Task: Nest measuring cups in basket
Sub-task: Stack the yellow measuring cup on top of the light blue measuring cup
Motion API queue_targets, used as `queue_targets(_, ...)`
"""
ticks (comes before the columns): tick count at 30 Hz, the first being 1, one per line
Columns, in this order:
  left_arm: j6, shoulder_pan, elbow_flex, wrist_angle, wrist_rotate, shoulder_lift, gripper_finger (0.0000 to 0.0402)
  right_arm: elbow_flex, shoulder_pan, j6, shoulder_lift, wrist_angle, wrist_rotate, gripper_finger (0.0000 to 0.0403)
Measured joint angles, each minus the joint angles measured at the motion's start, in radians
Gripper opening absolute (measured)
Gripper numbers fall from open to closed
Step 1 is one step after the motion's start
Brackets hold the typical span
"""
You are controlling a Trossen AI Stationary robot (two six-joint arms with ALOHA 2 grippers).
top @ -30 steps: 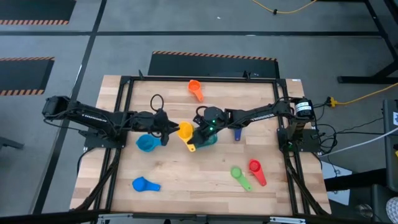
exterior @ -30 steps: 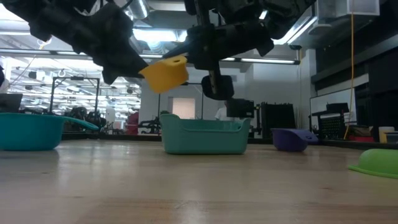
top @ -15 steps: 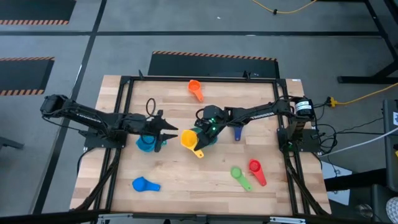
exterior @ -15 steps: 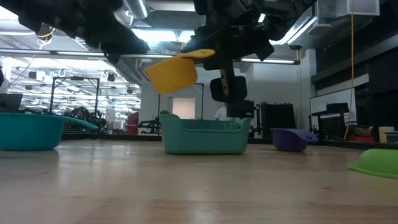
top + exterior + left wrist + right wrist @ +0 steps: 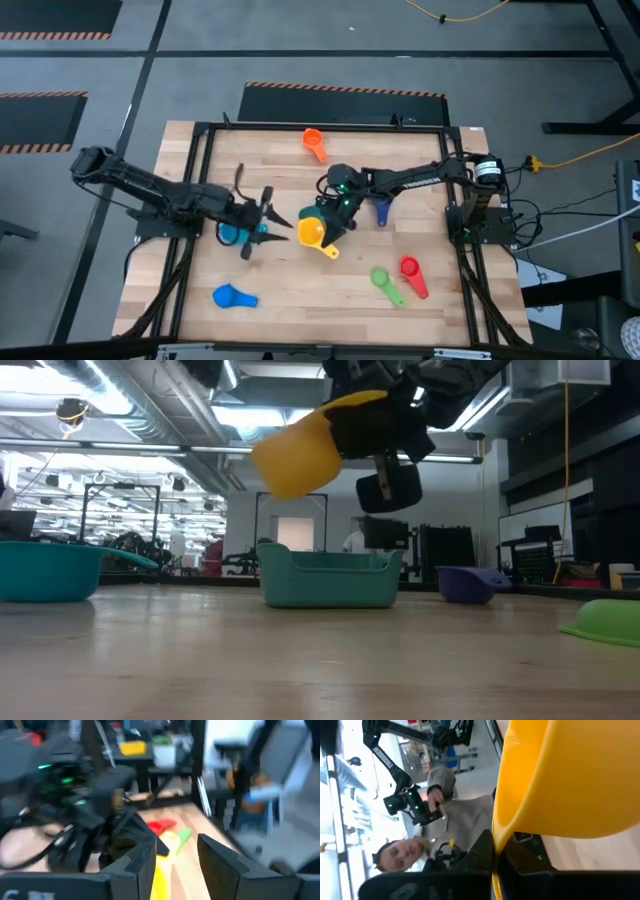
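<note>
The right claw [image 5: 330,238] is clamped on the handle of the yellow measuring cup [image 5: 312,232] and holds it in the air, well above the worktop [image 5: 300,290]. In the low view the yellow bowl [image 5: 297,453] hangs tilted, above the teal basket [image 5: 328,578] and slightly off to one side of it. From above, the basket is almost wholly hidden under the right arm and the cup, so the cup's bowl sits just beside or over the basket's edge that faces the left arm; I cannot tell exactly which. The cup's long axis runs from its bowl, on the side toward the left arm, back along the handle into the right claw.

The left claw [image 5: 268,212] stands with its fingers apart and empty, a little away from the basket, above the light blue cup [image 5: 232,233] that lies next to the basket. Its wrist view shows the gap between its two fingers [image 5: 142,862] with nothing gripped.

So the right arm alone carries the cup, and the coming move, as I judge it, is the left claw reaching to the cup while the right claw keeps holding it in nearly the same place. The dark blue cup lies nearer the basket, the other cups farther from it: orange [image 5: 314,143], green [image 5: 385,282], red [image 5: 412,273] and a second light blue [image 5: 232,296].
</note>
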Motion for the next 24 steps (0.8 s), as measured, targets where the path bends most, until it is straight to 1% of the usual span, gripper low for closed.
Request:
queue_targets(5, 0.250, -0.025, 0.155, -0.314, -0.049, 0.103, 0.0136, 0.000, -0.002, 0.031, 0.000, 0.001, -0.079, 0.0007)
queue_targets(7, 0.349, -0.037, 0.198, -0.402, -0.083, 0.149, 0.0136, 0.000, -0.002, 0.042, 0.000, 0.001, -0.105, 0.0007)
queue_targets(9, 0.449, -0.046, 0.227, -0.453, -0.125, 0.194, 0.0136, 0.000, -0.002, 0.048, 0.000, 0.003, -0.115, 0.0007)
queue_targets(16, 0.697, -0.070, 0.275, -0.475, -0.292, 0.332, 0.0135, 0.000, -0.002, 0.047, 0.000, 0.004, -0.125, 0.0007)
queue_targets(21, 0.803, -0.083, 0.294, -0.477, -0.320, 0.392, 0.0135, -0.001, -0.002, 0.046, 0.000, 0.004, -0.127, 0.0007)
queue_targets(24, 0.808, -0.084, 0.314, -0.472, -0.363, 0.421, 0.0135, -0.001, -0.002, 0.046, 0.000, 0.006, -0.127, 0.0007)
